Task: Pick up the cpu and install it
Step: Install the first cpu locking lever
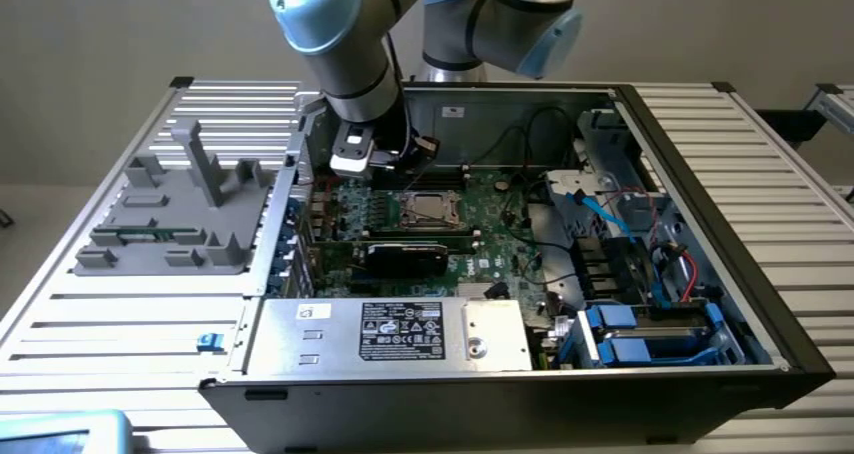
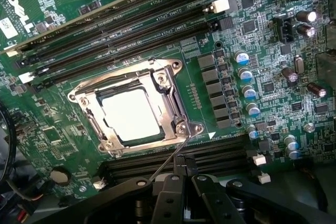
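Note:
The cpu (image 2: 130, 114) is a pale, shiny square lying flat inside the socket's metal frame (image 2: 176, 95) on the green motherboard (image 2: 63, 19). In the exterior view the cpu (image 1: 427, 209) sits mid-board inside the open computer case. My gripper (image 2: 182, 176) hovers a short way above the board beside the socket, its two black fingers pressed together and shut, with nothing visible between them. The socket's thin wire lever (image 2: 173, 158) runs from the frame's corner towards my fingertips. Seen from outside, the gripper (image 1: 378, 162) hangs over the board at the exterior view's left of the socket.
Long black memory slots (image 2: 131, 19) lie on either side of the socket, and capacitors (image 2: 245, 77) stand close by. A black card (image 1: 407, 254), the power supply (image 1: 387, 334), cables and blue drive bays (image 1: 641, 334) crowd the case. A grey fixture (image 1: 174, 214) sits at the exterior view's left.

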Motion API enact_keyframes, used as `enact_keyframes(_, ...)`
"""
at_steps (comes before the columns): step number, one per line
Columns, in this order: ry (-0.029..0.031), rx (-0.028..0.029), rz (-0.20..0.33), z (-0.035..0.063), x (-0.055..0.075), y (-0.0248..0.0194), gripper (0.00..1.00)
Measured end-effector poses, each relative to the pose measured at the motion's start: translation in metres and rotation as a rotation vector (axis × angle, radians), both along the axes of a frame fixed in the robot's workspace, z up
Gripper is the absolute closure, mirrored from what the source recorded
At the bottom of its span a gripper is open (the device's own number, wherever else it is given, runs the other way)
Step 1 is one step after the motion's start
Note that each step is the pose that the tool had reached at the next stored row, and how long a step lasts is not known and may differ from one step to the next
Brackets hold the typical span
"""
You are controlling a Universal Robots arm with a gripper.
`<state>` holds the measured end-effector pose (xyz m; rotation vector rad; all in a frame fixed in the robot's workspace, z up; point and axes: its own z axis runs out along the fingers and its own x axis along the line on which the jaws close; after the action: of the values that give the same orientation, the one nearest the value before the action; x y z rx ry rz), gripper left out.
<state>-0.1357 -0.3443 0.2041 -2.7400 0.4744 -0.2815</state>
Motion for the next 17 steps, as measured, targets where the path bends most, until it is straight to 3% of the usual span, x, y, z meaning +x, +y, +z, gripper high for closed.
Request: enact_keyframes(17,0.0001,0.0,-0.019,-0.0045,0.0083,0.0001,0.89)
